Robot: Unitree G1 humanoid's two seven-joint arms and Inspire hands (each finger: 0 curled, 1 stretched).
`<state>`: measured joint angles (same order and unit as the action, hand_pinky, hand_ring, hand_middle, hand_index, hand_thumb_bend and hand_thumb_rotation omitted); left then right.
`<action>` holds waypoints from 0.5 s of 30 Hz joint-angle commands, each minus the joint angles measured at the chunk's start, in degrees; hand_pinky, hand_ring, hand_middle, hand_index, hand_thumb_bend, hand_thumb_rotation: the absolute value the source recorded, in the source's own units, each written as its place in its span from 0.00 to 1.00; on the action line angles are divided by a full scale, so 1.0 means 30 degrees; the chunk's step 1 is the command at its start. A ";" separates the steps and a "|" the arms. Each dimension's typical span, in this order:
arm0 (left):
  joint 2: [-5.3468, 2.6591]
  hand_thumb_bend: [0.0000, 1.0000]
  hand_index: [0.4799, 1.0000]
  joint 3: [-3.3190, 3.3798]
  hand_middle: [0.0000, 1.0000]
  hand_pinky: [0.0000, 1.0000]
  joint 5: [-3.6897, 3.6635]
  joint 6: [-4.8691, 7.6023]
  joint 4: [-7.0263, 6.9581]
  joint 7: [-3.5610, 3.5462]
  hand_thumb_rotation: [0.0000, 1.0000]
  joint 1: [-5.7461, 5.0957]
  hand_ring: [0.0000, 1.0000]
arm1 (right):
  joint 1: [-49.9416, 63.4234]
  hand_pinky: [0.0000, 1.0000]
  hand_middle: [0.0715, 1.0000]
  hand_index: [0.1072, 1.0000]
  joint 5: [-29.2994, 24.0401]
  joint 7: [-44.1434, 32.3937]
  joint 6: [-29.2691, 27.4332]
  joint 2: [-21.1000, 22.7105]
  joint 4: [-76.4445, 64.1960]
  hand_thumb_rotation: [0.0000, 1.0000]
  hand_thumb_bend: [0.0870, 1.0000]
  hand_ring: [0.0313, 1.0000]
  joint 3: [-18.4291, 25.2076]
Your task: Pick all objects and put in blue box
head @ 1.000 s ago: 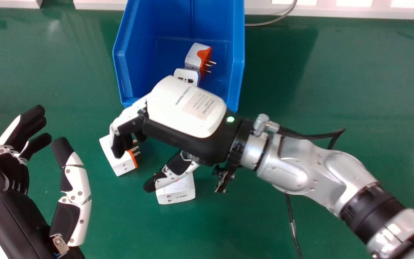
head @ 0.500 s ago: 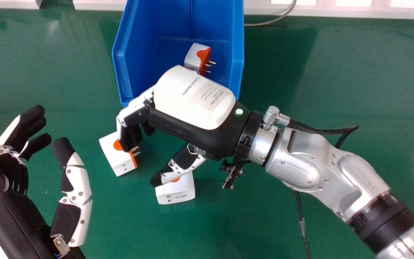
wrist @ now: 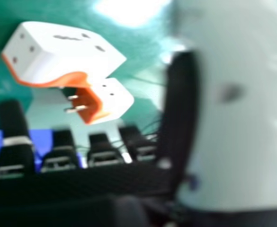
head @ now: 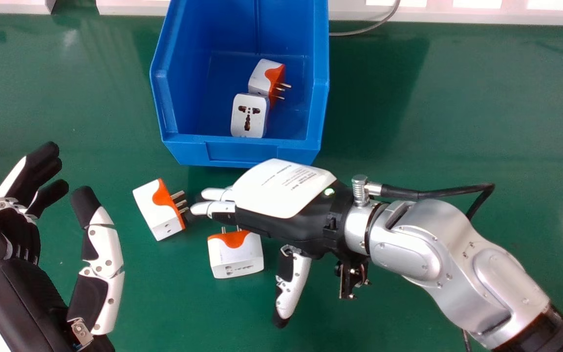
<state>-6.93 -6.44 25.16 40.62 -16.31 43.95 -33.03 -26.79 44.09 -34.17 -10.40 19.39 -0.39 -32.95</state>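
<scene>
My right hand (head: 281, 195) is open over the table just below the blue box (head: 242, 152), its thumb spread away from the fingers. White-orange plug adapters lie on the table: one (head: 157, 212) left of its fingertips, the other (head: 235, 256) between fingers and thumb, untouched. Inside the box are two more, one (head: 264, 78) behind a white one (head: 248, 117) with its socket face up. In the right hand view, my right hand (wrist: 237, 109) shows with two adapters (wrist: 62, 56) (wrist: 112, 99) beyond its fingers. My left hand (head: 100, 259) rests open at the left.
White trim (head: 457, 14) runs along the far edge of the green table (head: 482, 122), and a grey cable (head: 369, 28) lies by the box's back right. A black cable (head: 438, 190) loops beside my right wrist.
My right hand has drawn back from the box's front rim toward the robot. Its fingers have straightened and its thumb has swung away from the nearer adapter. The left hand has kept still.
</scene>
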 commanded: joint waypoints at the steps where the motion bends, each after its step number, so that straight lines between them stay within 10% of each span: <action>1: -0.1410 0.26 0.48 -0.0167 0.72 0.66 0.0137 0.0196 -0.0417 0.0038 0.00 -0.0405 0.71 | -0.0372 1.00 1.00 1.00 0.0053 -0.0125 0.0128 -0.0057 -0.0592 0.36 1.00 1.00 0.0031; 15: -0.1466 0.26 0.47 -0.0145 0.71 0.65 0.0022 0.0066 -0.0405 -0.0024 0.00 0.0002 0.71 | -0.1293 1.00 1.00 1.00 -0.0051 -0.0352 -0.0033 -0.0727 0.1582 0.33 0.99 1.00 -0.0827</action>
<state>-6.93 -6.43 25.10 40.56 -16.34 43.81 -32.90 -29.01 43.95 -35.89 -9.58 18.35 3.00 -34.57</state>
